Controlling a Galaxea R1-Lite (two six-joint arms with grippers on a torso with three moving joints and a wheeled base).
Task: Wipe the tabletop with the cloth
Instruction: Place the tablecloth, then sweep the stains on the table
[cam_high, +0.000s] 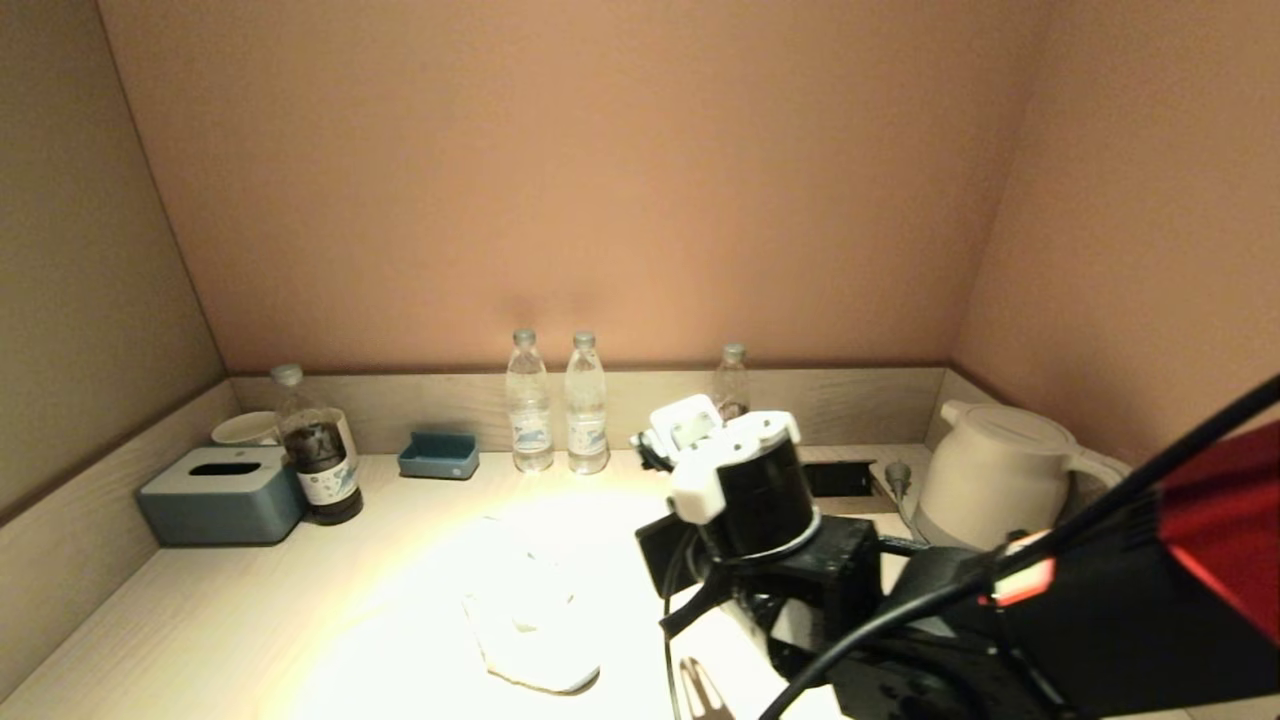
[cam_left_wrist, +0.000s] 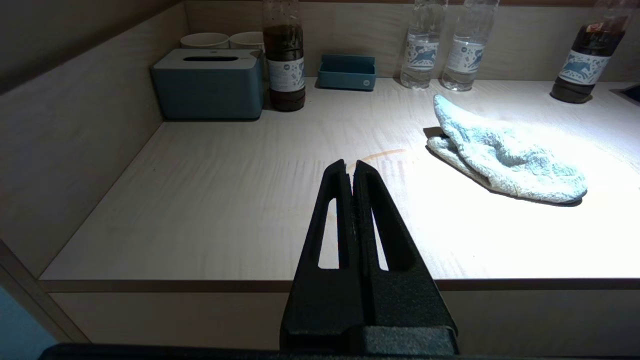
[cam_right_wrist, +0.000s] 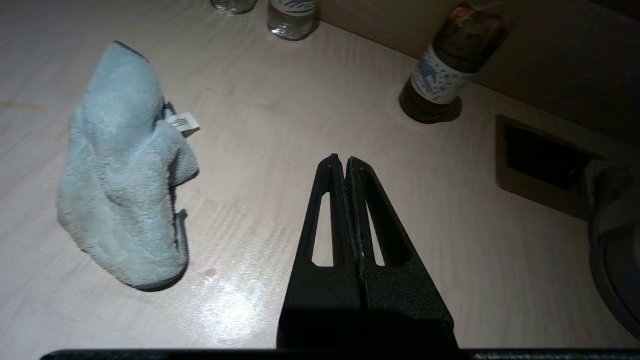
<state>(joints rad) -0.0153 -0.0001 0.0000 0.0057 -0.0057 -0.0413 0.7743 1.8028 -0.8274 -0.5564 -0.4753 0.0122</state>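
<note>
A crumpled light blue cloth (cam_high: 530, 620) lies loose on the pale wooden tabletop (cam_high: 250, 620), in a bright pool of light. It also shows in the left wrist view (cam_left_wrist: 505, 150) and the right wrist view (cam_right_wrist: 122, 170). My right gripper (cam_right_wrist: 345, 161) is shut and empty, hovering over bare table beside the cloth, toward the kettle side. My left gripper (cam_left_wrist: 351, 167) is shut and empty, raised well above the table's front edge, apart from the cloth. A faint brown ring mark (cam_left_wrist: 385, 154) shows on the table just beyond its tips.
A blue tissue box (cam_high: 222, 492), a dark bottle (cam_high: 320, 460), a small blue tray (cam_high: 438, 455) and two water bottles (cam_high: 529, 405) line the back. A white kettle (cam_high: 990, 475) and a recessed socket (cam_high: 840, 478) sit at the right. Walls close three sides.
</note>
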